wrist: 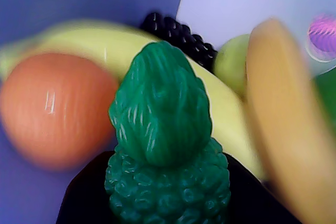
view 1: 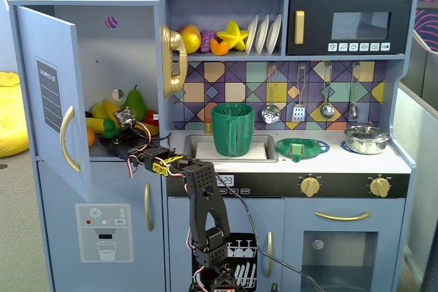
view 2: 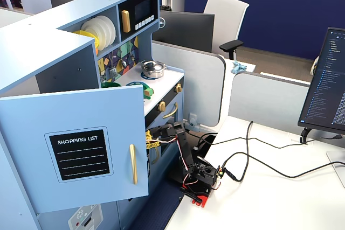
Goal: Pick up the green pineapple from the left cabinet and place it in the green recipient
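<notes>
Grasp step judged in hand: gripper (view 1: 118,126) reached into light-blue left cabinet (view 1: 96,39); bumpy dark-green toy pineapple (wrist: 167,161) centred in wrist view. Jaws closed on it. Next: lift, carry to ribbed dark-green pitcher (view 1: 233,130).

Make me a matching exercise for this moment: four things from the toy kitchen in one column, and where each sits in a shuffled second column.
Things:
1. green pineapple
2. green recipient
3. silver pot
4. yellow star

Places:
A. upper shelf, beside the white plates
B. in the sink
C. inside the left cabinet, among the fruit, right in front of the wrist camera
D. right end of the counter, below the microwave

Pairs: 1-C, 2-B, 3-D, 4-A
</notes>
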`<state>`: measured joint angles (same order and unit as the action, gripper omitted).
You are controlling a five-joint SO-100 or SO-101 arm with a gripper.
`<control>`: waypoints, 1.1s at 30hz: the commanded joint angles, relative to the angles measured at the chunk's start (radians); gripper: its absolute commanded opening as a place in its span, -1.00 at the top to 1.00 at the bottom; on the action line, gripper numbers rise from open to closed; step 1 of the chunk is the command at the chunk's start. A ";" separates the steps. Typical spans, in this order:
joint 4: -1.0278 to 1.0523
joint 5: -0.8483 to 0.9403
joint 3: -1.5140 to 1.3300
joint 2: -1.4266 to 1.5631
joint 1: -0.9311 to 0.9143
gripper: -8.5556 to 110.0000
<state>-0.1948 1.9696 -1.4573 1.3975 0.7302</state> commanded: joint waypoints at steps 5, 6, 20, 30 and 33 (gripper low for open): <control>0.298 0.199 -0.333 0.739 0.087 0.86; 0.325 0.206 -0.370 0.811 0.100 0.86; 0.442 0.117 -0.359 1.197 -0.175 0.86; 0.302 -0.209 -0.183 0.888 -0.658 0.86; 0.290 -0.261 -0.083 0.729 -0.746 0.86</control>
<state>0.1427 1.7840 -1.6935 2.2749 0.0997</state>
